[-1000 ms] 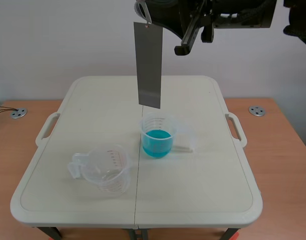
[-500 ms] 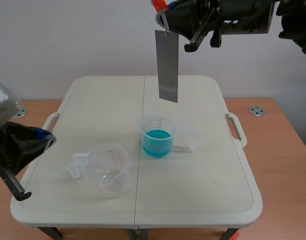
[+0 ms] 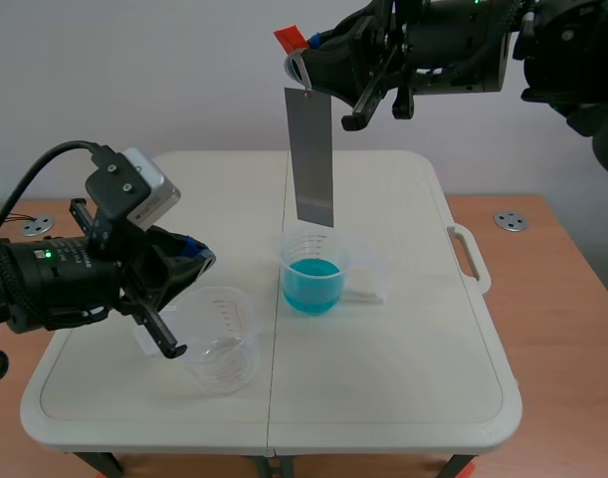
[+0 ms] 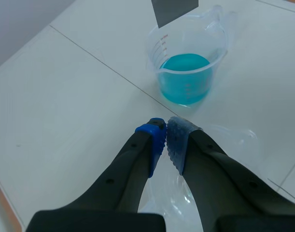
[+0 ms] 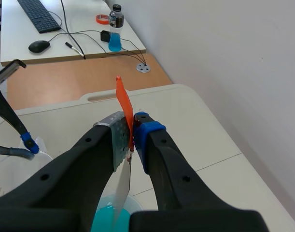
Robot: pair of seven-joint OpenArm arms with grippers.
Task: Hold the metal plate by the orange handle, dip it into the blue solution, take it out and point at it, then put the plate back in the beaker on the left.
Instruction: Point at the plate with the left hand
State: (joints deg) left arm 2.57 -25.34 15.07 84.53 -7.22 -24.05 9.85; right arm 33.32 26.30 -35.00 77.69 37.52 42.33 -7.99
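Metal plate (image 3: pixel 311 159) is what we find hanging from the raised right arm, high above the table (image 3: pixel 403 398). It is close to upright with a slight lean. Its lower edge sits just over the rim of the beaker of blue solution (image 3: pixel 315 274), and we see it clear of the liquid. The right gripper (image 3: pixel 305 55) pinches the orange handle (image 3: pixel 289 40) at the plate's top end.

In the right wrist view we see that gripper (image 5: pixel 132 128) with both pads clamped flat against the orange handle (image 5: pixel 123 99), which sticks up past the fingertips. The plate (image 5: pixel 123 183) drops away below them toward the blue solution (image 5: pixel 106 222).

We find the left gripper (image 3: pixel 197 257) low over the table, above the empty beaker (image 3: pixel 229 349) that stands on the robot's left side, near the filled one but apart from it.

From the left wrist view we judge this gripper (image 4: pixel 166 131) to be pressed together on nothing, its two pads side by side with barely a sliver between them. Its tips aim toward the beaker of blue solution (image 4: pixel 186 72), which lies just ahead of them. The plate's bottom edge (image 4: pixel 175 9) hangs over that beaker's far rim. Under the fingers we make out the clear rim of the empty beaker (image 4: pixel 239 140).

The right wrist view also catches the left gripper (image 5: pixel 22 145) off to one side, its tips close together.
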